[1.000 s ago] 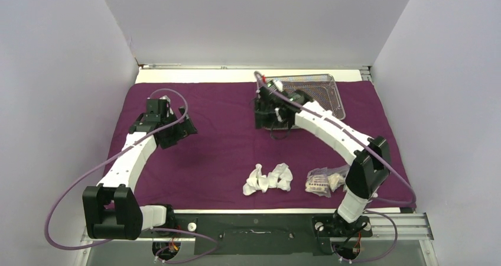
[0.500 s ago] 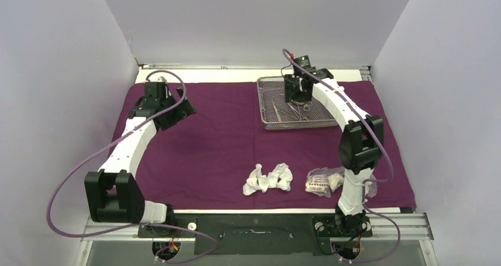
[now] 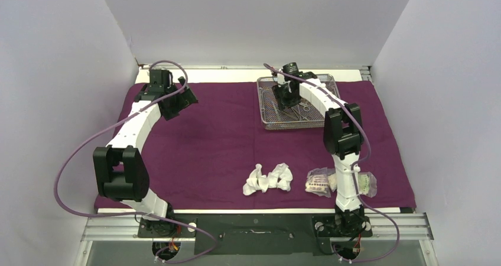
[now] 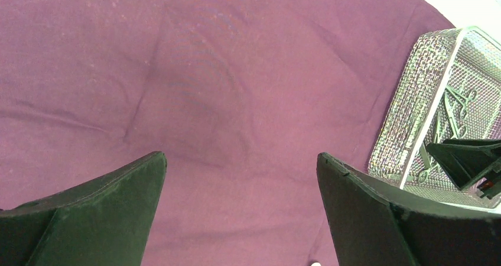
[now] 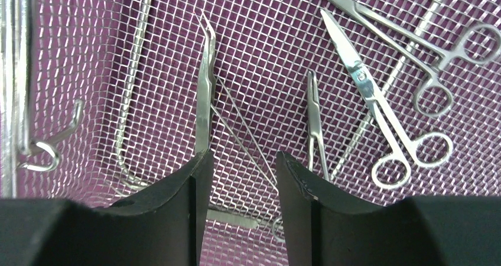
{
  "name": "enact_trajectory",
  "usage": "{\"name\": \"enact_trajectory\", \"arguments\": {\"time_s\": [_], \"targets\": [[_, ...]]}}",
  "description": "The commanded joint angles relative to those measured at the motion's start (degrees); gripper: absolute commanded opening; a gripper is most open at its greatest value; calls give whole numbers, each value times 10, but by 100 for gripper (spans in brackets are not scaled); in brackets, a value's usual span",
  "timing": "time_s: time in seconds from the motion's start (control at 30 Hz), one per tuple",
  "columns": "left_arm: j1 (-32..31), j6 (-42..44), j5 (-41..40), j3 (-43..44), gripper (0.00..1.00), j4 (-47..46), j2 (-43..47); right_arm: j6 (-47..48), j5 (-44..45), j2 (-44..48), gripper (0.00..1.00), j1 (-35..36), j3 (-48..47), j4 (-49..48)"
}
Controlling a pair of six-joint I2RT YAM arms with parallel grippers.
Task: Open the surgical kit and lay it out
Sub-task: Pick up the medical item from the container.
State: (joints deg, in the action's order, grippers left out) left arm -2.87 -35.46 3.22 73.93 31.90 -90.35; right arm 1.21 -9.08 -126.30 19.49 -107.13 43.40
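Just below right gripper (image 5: 241,159), inside wire-mesh tray (image 5: 266,35): bent tweezers (image 5: 205,88) by one finger, ringed forceps (image 5: 371,94) farther aside. Jaws narrowly parted, holding nothing. Steel likely light, stiff, slick; pinch mid-shank. Left gripper (image 4: 239,159) spread wide, empty, above purple cloth (image 4: 236,71).

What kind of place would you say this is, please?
Probably a robotics lab test cell, not an operating room: plain white panels box in a purple cloth carrying a wire-mesh tray of steel instruments.
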Motion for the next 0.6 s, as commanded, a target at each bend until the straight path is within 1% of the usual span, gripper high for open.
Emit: {"name": "enact_trajectory", "arguments": {"time_s": [0.0, 0.13, 0.33, 0.57], "targets": [[4, 1, -7, 41, 96, 10, -16, 42, -9, -21, 40, 0, -35, -6], [5, 3, -9, 49, 96, 15, -29, 59, 11, -31, 36, 10, -33, 1], [6, 4, -9, 54, 96, 19, -40, 69, 58, -32, 32, 27, -3, -7], [9, 6, -8, 57, 96, 20, -46, 75, 57, -54, 27, 25, -20, -3]]}}
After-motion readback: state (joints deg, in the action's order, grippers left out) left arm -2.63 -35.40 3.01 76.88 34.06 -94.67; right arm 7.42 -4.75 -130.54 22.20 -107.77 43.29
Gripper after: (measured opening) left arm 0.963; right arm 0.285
